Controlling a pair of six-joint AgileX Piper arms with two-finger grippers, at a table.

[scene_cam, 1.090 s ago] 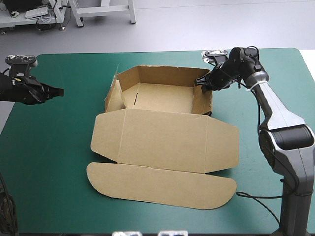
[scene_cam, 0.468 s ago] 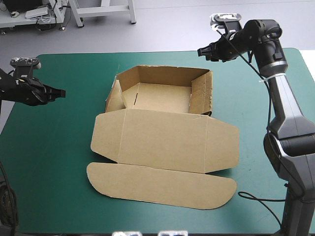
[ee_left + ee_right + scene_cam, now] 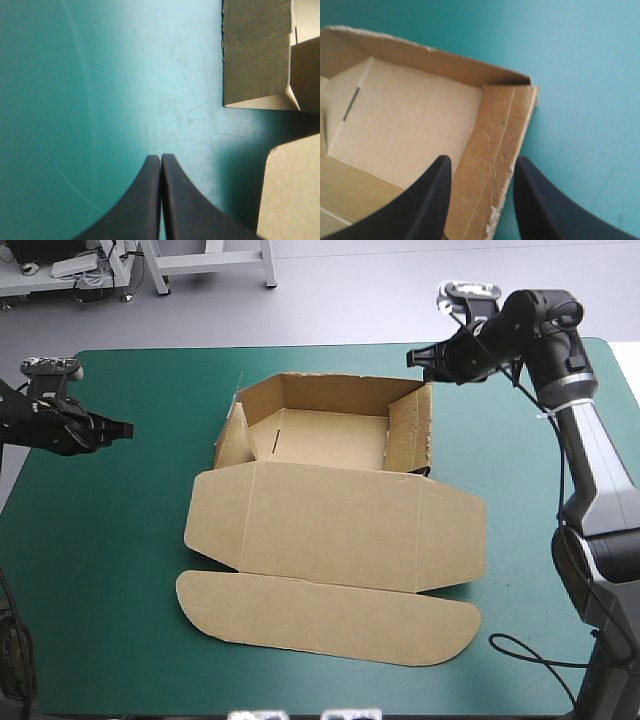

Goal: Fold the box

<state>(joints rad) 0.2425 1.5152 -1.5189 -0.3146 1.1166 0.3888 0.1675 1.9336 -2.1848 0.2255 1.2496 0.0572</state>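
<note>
The box (image 3: 330,510) lies near the middle of the table on the teal-green cover (image 3: 120,540). It is an open tray toward 12 o'clock, with its lid (image 3: 330,525) flat toward 6 o'clock and a rounded flap (image 3: 330,618) flat beyond that, nearest the near edge. Only the high view shows the whole box and both arms. There the left gripper (image 3: 125,427) sits at 9 o'clock of the tray, well apart from it over bare cover. The right gripper (image 3: 412,358) is raised at about 1 o'clock, by the tray's far right corner. The left wrist view adds that the left gripper's fingers are pressed together in one pointed arch with nothing between them. Ahead of it and to one side stand the outer face of the left wall (image 3: 257,55) and an edge of the lid. The right wrist view adds that the right gripper's fingers stand a moderate way apart, gripping nothing, with the right wall (image 3: 492,165) seen between them, lower down. It shows that wall creased and ragged at its end, which the high view hardly shows. A narrow slot (image 3: 351,104) shows inside the tray near the left wall. The cover is smooth, with faint scuffs in the left wrist view.
</note>
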